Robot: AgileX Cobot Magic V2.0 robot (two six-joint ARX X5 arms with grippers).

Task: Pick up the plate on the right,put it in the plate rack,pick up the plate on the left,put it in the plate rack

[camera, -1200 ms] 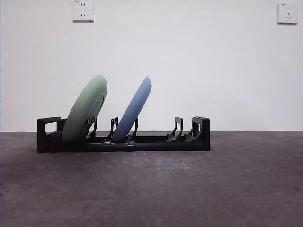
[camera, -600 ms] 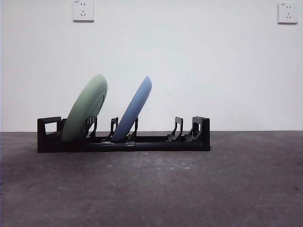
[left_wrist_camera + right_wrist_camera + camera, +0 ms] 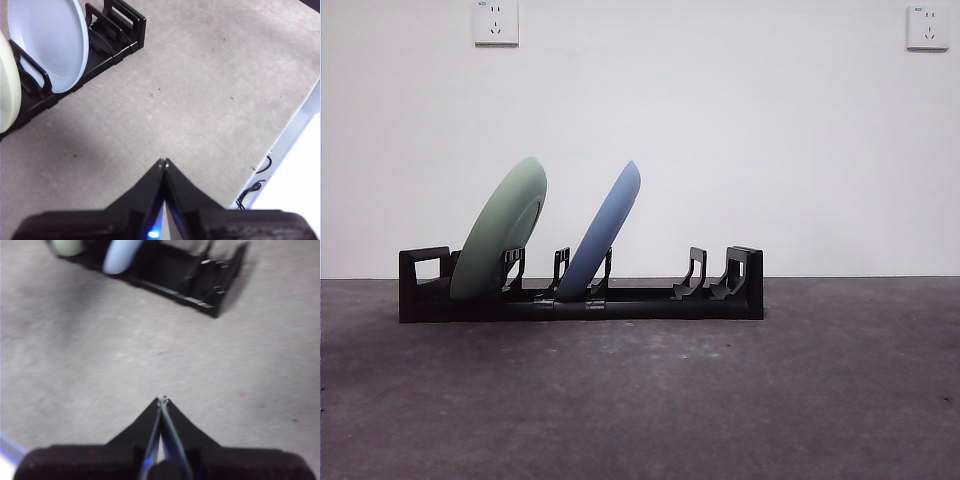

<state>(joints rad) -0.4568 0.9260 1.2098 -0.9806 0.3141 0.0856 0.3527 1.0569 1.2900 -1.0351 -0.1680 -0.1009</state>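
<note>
With the green plate [image 3: 500,232] and blue plate [image 3: 603,232] seated in the plate rack [image 3: 580,298], both empty end effectors, left [image 3: 164,162] and right [image 3: 162,399], tips together, are best held clear.

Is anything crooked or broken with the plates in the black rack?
Nothing stands out. The green plate and the blue plate both sit in slots of the rack, leaning the same way. No cracks or chips show. Both pincers, left and right, are shut and well away from the rack.
</note>
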